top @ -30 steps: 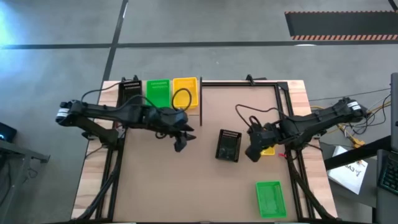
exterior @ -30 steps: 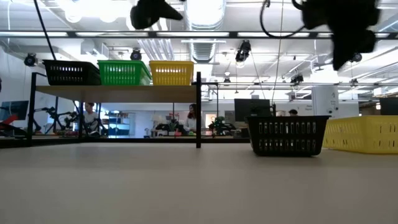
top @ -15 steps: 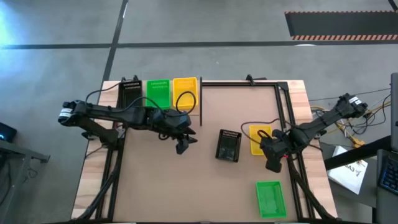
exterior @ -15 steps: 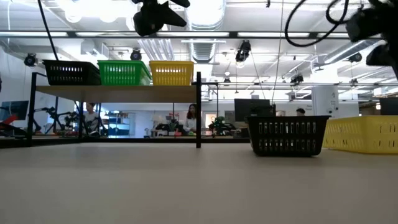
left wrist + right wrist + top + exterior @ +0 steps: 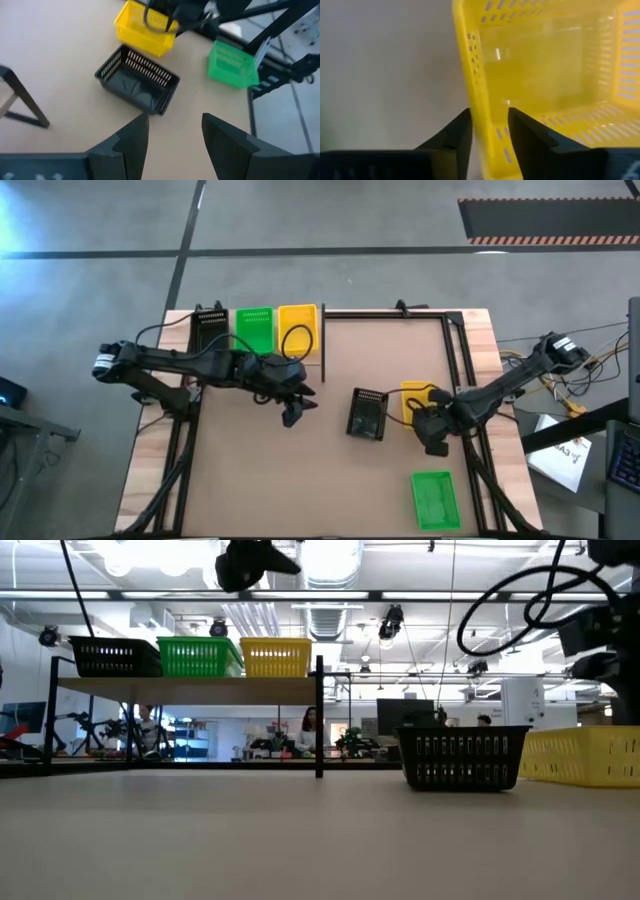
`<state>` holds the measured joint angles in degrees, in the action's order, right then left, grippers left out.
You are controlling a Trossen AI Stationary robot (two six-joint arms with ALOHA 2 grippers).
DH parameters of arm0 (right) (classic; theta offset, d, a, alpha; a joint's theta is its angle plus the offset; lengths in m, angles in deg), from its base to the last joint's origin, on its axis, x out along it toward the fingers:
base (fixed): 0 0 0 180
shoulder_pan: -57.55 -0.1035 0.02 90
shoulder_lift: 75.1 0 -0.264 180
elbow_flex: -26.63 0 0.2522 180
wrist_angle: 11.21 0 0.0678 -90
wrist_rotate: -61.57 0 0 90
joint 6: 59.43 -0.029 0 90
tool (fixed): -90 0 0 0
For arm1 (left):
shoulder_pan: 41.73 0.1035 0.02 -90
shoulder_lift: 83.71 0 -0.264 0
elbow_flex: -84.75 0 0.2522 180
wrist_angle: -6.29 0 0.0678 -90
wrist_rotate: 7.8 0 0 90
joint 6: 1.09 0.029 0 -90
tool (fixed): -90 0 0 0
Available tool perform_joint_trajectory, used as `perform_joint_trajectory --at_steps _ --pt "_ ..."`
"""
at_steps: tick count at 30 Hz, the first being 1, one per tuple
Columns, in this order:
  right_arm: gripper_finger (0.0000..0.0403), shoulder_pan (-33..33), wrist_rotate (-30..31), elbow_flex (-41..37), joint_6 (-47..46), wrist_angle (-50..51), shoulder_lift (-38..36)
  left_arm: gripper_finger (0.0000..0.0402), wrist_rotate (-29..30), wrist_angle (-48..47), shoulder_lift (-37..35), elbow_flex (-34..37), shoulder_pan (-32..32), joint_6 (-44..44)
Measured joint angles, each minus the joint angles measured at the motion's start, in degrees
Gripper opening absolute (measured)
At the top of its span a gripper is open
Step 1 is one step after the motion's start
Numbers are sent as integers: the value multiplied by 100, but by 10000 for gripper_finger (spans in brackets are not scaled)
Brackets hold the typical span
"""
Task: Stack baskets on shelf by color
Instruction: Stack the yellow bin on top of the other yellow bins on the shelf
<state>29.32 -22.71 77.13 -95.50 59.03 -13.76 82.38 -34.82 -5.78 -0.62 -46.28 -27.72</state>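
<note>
The table (image 5: pixel 260 470) fills the middle of the high view, brown with pale wood strips at its left and right edges. The shelf (image 5: pixel 190 687) shows in the left half of the low view, a pale plank in a black frame standing above the tabletop; in the high view it sits at the table's upper left. Three baskets stand on it in a row: black (image 5: pixel 210 328), green (image 5: pixel 255 328), yellow (image 5: pixel 297 326). In the high view each has its long axis running up and down the frame.

On the table, right of center in the high view, a loose black basket (image 5: pixel 367 413) lies with its long axis near vertical, slightly tilted. Just to its right is a loose yellow basket (image 5: pixel 414 398), partly covered by the right arm. A loose green basket (image 5: pixel 434 500) lies at the lower right, long axis vertical, well apart from the other two.

The left gripper (image 5: pixel 290 412) hangs above the table center-left, its fingers (image 5: pixel 131 140) apart and empty. The right gripper (image 5: pixel 436 442) is at the yellow basket's lower end; in the right wrist view its fingers (image 5: pixel 457 131) straddle the basket's wall, a gap on either side.
</note>
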Motion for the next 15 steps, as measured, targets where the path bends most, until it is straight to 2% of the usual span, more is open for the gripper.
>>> perform_joint_trajectory --at_steps 8,12,15 --pt "17 0 43 2 48 -492 295 168 25 -82 -336 27 2 4" --pt "11 14 42 561 -33 -273 345 168 383 -367 -746 197 -45 0" --pt "9 94 29 1299 -142 149 422 168 799 -571 -1182 436 -148 -44"
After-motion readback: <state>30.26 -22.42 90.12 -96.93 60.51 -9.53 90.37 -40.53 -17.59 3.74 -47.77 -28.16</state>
